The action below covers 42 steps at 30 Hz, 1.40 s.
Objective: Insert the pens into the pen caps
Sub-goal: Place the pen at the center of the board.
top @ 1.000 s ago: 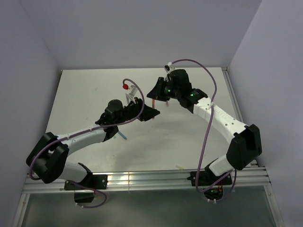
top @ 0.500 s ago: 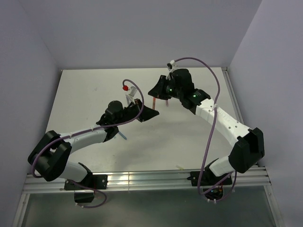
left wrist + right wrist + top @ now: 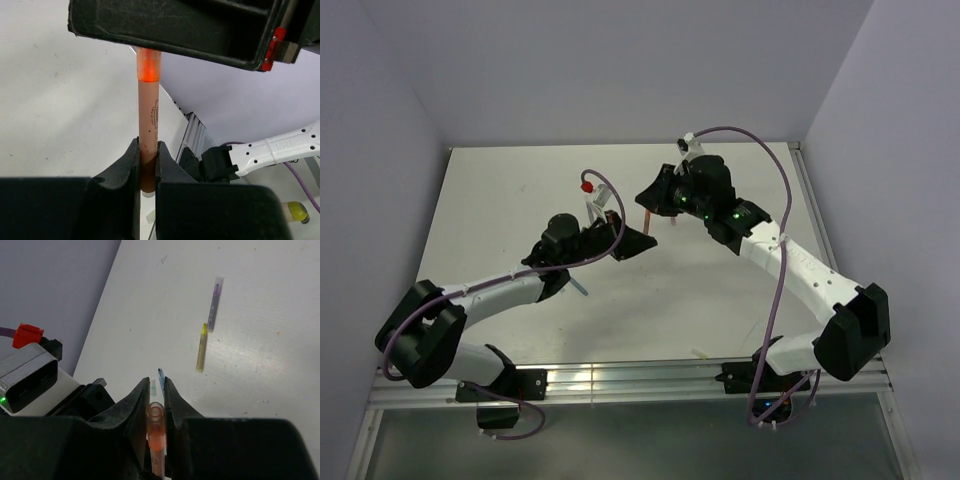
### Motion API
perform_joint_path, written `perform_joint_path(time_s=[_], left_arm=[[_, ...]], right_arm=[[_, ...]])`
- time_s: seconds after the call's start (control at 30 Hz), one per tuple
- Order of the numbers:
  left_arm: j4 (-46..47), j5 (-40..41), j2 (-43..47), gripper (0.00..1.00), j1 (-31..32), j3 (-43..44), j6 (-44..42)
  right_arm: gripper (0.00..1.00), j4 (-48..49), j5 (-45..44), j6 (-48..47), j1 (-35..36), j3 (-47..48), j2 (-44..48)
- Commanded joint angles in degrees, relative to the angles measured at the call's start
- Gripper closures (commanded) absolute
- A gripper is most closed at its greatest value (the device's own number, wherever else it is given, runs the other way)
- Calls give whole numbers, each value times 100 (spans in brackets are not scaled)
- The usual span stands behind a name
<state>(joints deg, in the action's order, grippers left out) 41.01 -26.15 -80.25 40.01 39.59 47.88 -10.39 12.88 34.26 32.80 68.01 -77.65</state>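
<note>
Since a second ago the left pincer (image 3: pixel 146 152) has narrowed until it clamps the lower shaft of the upright orange pen (image 3: pixel 148 115). The right pincer (image 3: pixel 156 390) grips the pen's upper end above the counter (image 3: pixel 260 390). Three other pens show lying on the counter: one grey-purple pen (image 3: pixel 215 304), one yellow pen (image 3: pixel 201 347) and one blue pen (image 3: pixel 580 287).

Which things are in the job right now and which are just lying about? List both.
In hand:
- thin salmon-orange plastic pen, gripped by the left claw
- short translucent orange cap at its top end, gripped by the right claw

Lying about, flat on the white table:
- thin yellow pen
- thin grey-purple pen
- thin blue pen
</note>
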Motion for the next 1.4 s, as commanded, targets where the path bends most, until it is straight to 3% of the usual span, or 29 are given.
perform_joint_path(time_s=[0.0,0.23,0.57,0.97,1.37], left_arm=[[-232,724,360,100,-186,408,-480],[-102,532,212,100,-898,1198,-499],[-137,505,36,100,-1083,2008,-648],[-533,1007,97,100,-1215,2527,-1403],[-823,1472,343,100,-1610,2571,-1799]], right_arm=[[100,-147,-155,-271,341,-200,381],[100,-156,-356,-122,1132,-1025,575],[100,-138,-322,-86,1615,-1492,400],[100,-287,1005,-358,1660,-1650,408],[100,-982,865,-692,1677,-1773,584]])
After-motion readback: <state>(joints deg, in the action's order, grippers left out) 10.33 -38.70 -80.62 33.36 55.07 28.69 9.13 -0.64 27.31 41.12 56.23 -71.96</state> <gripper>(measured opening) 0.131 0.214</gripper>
